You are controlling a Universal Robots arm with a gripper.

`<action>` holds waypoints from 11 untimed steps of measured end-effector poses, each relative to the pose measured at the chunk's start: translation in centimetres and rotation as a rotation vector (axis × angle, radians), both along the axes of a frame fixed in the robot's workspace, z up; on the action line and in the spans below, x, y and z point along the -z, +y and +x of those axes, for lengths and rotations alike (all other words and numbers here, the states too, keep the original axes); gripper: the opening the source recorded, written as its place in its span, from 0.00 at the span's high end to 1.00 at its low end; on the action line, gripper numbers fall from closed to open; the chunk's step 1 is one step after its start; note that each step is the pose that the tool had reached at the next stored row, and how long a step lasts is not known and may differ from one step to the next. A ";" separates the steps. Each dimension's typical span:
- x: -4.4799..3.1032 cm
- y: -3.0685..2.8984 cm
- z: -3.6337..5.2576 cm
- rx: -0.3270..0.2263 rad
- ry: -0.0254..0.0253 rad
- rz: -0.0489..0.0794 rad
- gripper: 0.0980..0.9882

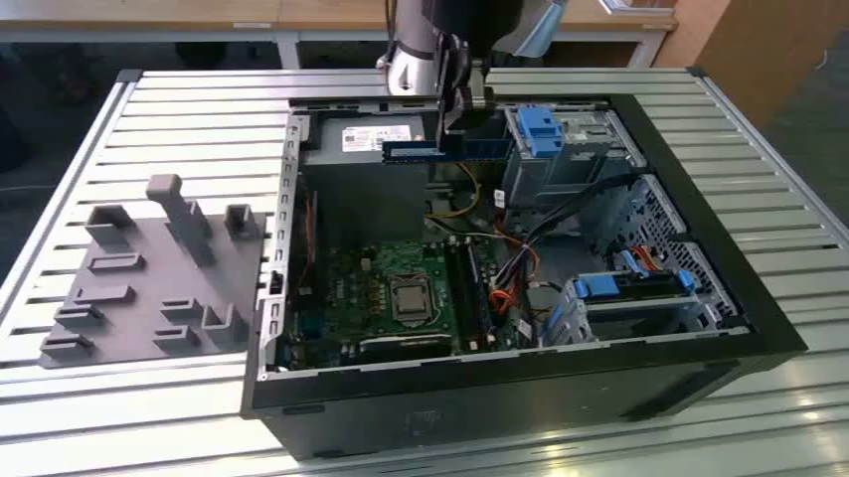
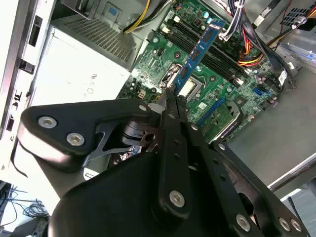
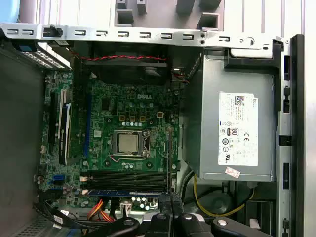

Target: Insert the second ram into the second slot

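Place: robotics lab or test workshop.
Work surface: slatted aluminium table (image 1: 186, 109).
Test piece: open computer case (image 1: 504, 417), motherboard (image 1: 352, 288) bared.
Machine: robot arm (image 1: 424, 40) at the case's twelve o'clock in the exterior view.
Fixture: grey moulded holder (image 1: 119, 318) at its nine o'clock.
Background: wood-topped benches (image 1: 133, 10) at twelve o'clock.

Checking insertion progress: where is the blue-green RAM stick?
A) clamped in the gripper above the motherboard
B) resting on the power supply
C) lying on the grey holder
A: the gripper is shut on the RAM stick, held clear above the motherboard.
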State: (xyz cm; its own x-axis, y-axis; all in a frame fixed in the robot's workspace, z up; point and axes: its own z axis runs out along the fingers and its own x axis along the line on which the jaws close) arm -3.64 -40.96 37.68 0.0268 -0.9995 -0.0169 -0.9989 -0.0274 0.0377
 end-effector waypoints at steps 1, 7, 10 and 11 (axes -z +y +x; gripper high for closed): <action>0.00 0.00 0.00 0.000 0.0000 0.000 0.98; 0.00 -0.06 0.00 0.000 0.0000 0.000 0.98; 0.00 -0.17 0.00 0.000 0.0000 0.000 0.98; 0.00 -0.20 0.00 0.000 0.0000 0.000 0.98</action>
State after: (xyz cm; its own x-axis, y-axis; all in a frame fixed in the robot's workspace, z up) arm -3.64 -41.16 37.68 0.0268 -0.9995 -0.0168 -0.9989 -0.0274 0.0377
